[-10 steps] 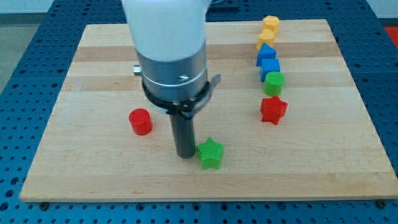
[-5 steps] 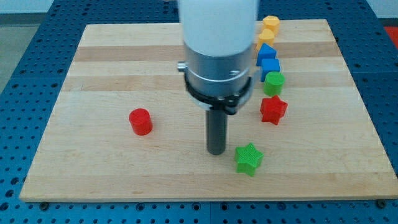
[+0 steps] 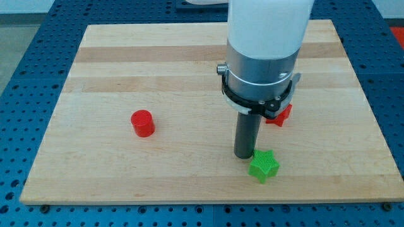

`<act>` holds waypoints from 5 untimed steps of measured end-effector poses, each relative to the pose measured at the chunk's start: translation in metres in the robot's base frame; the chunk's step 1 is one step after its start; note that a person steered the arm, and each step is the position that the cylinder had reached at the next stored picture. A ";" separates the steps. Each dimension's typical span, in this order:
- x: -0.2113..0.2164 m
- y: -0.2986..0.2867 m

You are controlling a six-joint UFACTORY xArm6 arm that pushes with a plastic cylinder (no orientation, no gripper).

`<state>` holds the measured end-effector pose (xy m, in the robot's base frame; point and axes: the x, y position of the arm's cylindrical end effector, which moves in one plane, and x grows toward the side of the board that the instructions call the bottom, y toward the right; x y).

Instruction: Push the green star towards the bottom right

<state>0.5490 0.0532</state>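
Observation:
The green star (image 3: 264, 166) lies on the wooden board (image 3: 126, 75) near the view's bottom edge, right of centre. My tip (image 3: 245, 155) stands just to the upper left of the star, touching or almost touching it. The arm's white and metal body rises above the tip and hides the upper right part of the board.
A red cylinder (image 3: 142, 123) stands at the view's left of centre. A red star (image 3: 281, 115) shows partly behind the arm, above the green star. Any other blocks at the upper right are hidden by the arm.
My tip has moved to the view's right and slightly down, and the green star has slid right and down ahead of it. The arm now covers the blocks at the upper right.

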 end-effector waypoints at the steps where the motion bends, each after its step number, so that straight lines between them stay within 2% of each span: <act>1: 0.008 -0.005; 2: 0.024 -0.010; 4: 0.024 0.009; 5: 0.023 -0.028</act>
